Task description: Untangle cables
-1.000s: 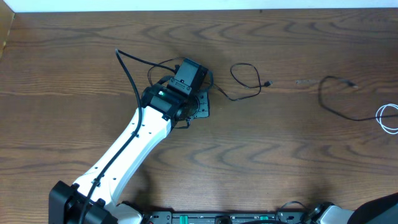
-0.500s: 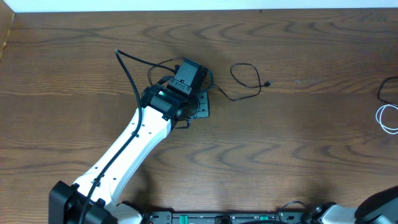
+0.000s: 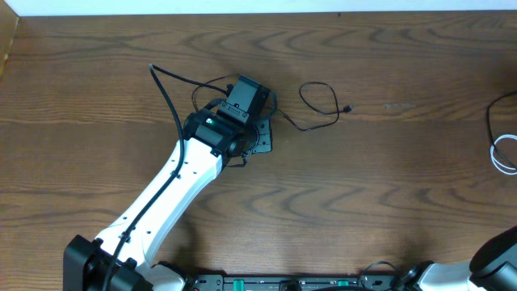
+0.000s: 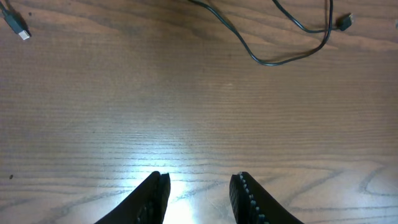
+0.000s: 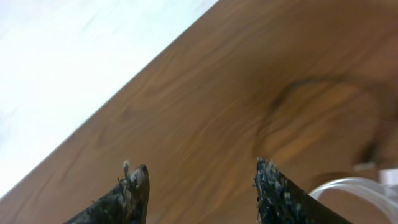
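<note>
A thin black cable (image 3: 321, 106) lies looped on the wooden table just right of my left arm (image 3: 194, 174), its small plug (image 3: 347, 107) pointing right. In the left wrist view this cable (image 4: 283, 59) runs across the top, well ahead of my left gripper (image 4: 199, 178), which is open with only bare wood between its fingers. At the table's far right edge a black cable curve (image 3: 490, 117) lies next to a white cable loop (image 3: 498, 153). My right gripper (image 5: 200, 167) is open and holds nothing. Ahead of it are the blurred black cable (image 5: 311, 93) and the white cable (image 5: 348, 185).
A small plug end (image 4: 18, 29) lies at the upper left of the left wrist view. A thicker black wire (image 3: 168, 97) belongs to the left arm. The table's far edge (image 3: 258, 14) meets a white wall. My right arm (image 3: 494, 259) shows only at the bottom right corner.
The black cable loop on the right has slid rightward to the table's right edge, beside the white loop. The left arm and the middle cable have not moved.
</note>
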Available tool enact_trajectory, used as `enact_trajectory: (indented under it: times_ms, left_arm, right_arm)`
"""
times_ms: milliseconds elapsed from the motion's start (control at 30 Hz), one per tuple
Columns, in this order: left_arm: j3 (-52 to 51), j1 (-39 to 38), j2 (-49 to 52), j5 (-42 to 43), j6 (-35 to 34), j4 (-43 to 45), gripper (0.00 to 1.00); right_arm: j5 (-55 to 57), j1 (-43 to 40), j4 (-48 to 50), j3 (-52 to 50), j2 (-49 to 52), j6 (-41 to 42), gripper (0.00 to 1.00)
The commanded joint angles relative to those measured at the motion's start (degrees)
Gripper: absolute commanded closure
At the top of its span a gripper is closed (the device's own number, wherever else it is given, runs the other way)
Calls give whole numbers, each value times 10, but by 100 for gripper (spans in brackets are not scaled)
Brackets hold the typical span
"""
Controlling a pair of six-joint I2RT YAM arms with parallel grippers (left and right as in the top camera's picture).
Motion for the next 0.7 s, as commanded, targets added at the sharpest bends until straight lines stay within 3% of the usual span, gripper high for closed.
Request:
enact_trajectory:
  times_ms: [0, 167, 300, 533, 667]
  left_arm:
    - [-3, 1, 8, -5, -8, -2, 63]
    - [-3, 1, 29, -5, -16, 0, 49]
    - [-3, 1, 56, -5, -18, 23, 41]
    - [-3, 1, 111, 2, -25, 110, 40]
    - [-3, 1, 155, 26, -93, 166, 40]
  right_arm:
    - [-36, 63, -26, 6, -2, -34, 48]
    - [-26, 173, -104, 6, -2, -102, 44]
    - [43, 262, -161, 1, -2, -104, 38]
    - [129, 364, -227, -8, -2, -104, 34]
    - [131, 387, -260, -8, -2, -104, 33]
